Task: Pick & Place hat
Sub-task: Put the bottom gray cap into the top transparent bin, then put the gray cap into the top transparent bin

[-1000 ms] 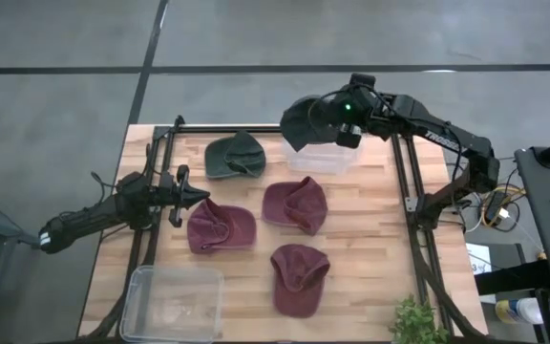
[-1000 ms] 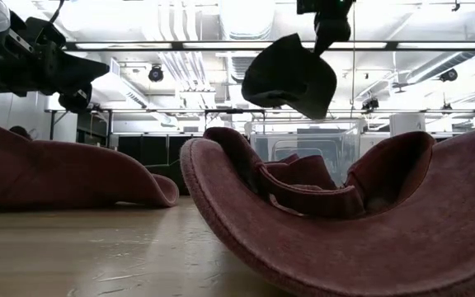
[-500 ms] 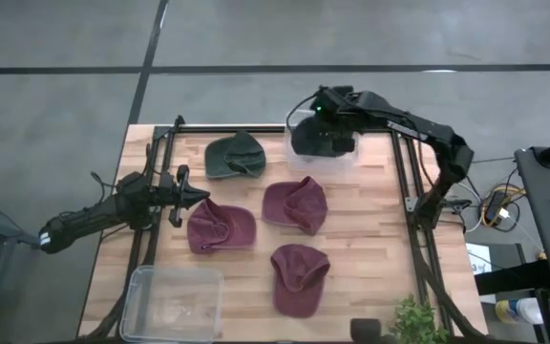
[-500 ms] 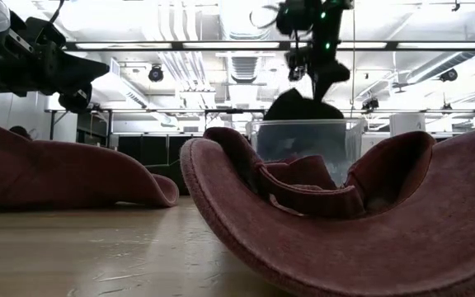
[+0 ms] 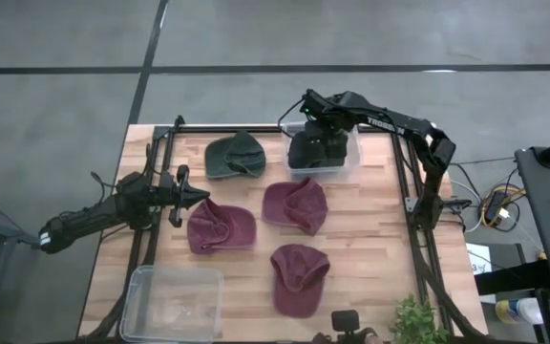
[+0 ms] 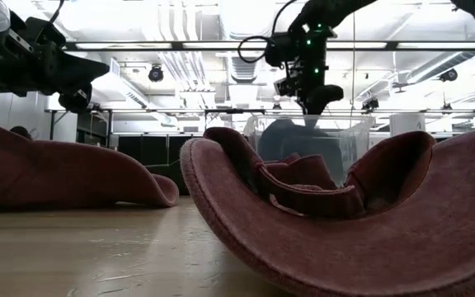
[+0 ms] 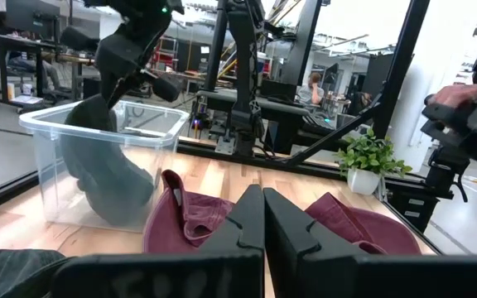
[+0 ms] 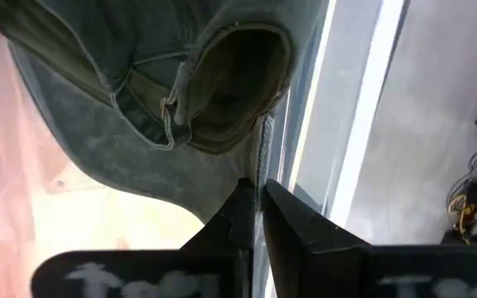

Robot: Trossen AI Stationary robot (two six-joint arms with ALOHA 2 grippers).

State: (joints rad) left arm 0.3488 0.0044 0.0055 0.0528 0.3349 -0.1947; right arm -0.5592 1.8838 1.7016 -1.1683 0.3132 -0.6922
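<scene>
Hat: your right gripper [image 5: 315,134] pinches the dark green cloth hat [image 5: 310,150] inside the clear plastic bin [image 5: 349,164], table's far edge.
Around: three maroon hats [image 5: 295,204], one green hat [image 5: 233,156], second clear bin [image 5: 173,304] at the near-left corner.
Left gripper [image 5: 201,196]: closed, empty, left edge.

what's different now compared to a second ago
The right gripper, shut on the dark green hat, carried it from above the table's far edge down into the clear bin, without letting go. The left gripper, the second green hat, the three maroon hats and the empty bin stayed put.
</scene>
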